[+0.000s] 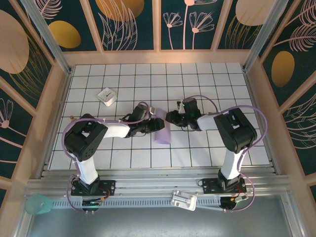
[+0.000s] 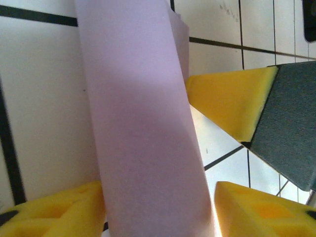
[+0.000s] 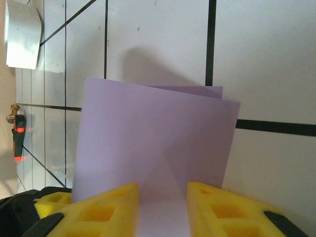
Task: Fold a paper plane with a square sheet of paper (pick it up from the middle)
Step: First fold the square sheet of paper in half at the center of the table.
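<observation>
**Q:** Where is the sheet of paper (image 1: pixel 163 133)?

**A:** Seen from overhead, it is lavender and lies folded over near the middle of the white tiled table (image 1: pixel 207 148). The left gripper (image 1: pixel 154 124) and right gripper (image 1: pixel 171 117) meet over it. A small white block (image 1: pixel 107 96) sits well apart, to the far left.

**Q:** Is either hand holding it?

**A:** The overhead view is too coarse to say. The left wrist camera shows the paper as a tall folded band between that gripper's yellow pads (image 2: pixel 256 210). The jaws are spread and a bright sliver shows beside one pad, so the paper is released. One finger (image 2: pixel 232 98) of the right gripper touches the paper's edge. The right wrist camera shows two layers and a crease. Its fingers (image 3: pixel 98 212) sit close on both sides of the paper. I cannot tell whether they pinch it.
</observation>
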`<state>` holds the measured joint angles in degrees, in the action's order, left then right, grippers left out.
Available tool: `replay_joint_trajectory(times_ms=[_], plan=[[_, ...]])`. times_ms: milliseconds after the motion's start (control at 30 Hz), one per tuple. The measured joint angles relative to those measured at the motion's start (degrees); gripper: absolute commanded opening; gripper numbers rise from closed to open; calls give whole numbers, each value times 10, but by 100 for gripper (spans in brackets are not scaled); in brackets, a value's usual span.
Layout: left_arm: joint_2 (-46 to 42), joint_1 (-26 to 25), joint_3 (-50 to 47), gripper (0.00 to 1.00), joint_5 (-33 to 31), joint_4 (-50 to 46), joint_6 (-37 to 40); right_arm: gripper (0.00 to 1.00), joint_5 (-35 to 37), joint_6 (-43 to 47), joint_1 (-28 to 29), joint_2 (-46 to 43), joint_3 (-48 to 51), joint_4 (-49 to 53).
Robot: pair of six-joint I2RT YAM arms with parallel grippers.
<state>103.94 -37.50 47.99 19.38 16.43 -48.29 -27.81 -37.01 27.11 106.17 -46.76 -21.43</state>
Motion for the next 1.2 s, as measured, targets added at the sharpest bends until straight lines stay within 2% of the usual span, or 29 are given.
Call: replay_joint_trajectory(times_ms=[167,433,667,933,1200], plan=[[-12,0,5,68,-24,-35,19,30,-6,1,0,9,-7,-7],[-11,1,16,55,-44,-75,34,30,-12,2,2,23,-20,-12],[-7,1,20,49,-58,-83,26,37,-19,7,4,28,-34,-10],[-2,0,27,51,-59,-92,23,43,-25,26,-13,3,-35,19],[15,0,74,53,-57,-163,63,44,-18,57,-57,-60,-18,56]])
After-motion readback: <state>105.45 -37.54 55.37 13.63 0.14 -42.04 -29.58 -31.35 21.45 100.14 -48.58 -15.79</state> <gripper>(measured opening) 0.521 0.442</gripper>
